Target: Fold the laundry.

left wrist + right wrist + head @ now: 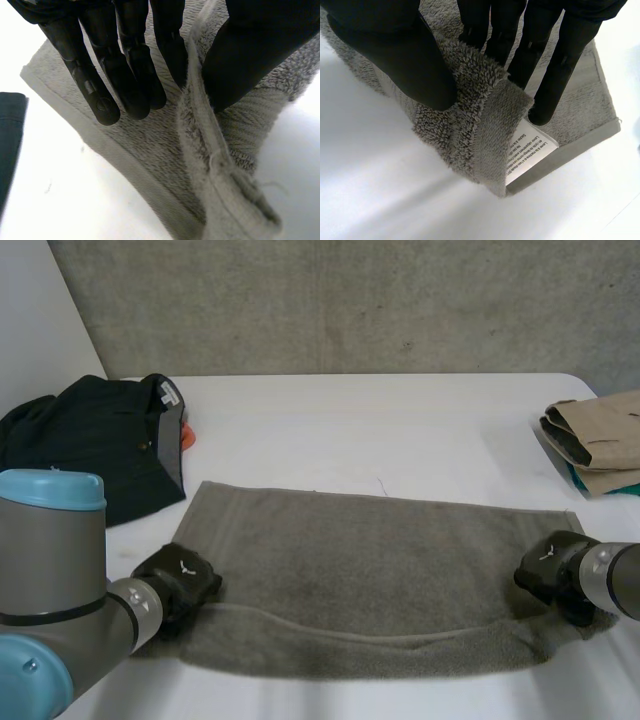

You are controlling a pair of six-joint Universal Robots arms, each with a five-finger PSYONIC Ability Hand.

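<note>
one grey towel lies spread across the near middle of the white table, its near edge turned up. the left hand pinches the near left corner, the raised hem caught between thumb and straight fingers. the right hand pinches the near right corner between thumb and fingers, beside a white label. a dark garment lies far left, a tan folded stack far right

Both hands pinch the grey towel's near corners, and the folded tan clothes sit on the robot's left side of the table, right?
No. The folded tan clothes sit on the robot's right side of the table, as the head view shows. The left hand and right hand do pinch the near corners of the grey towel.
</note>
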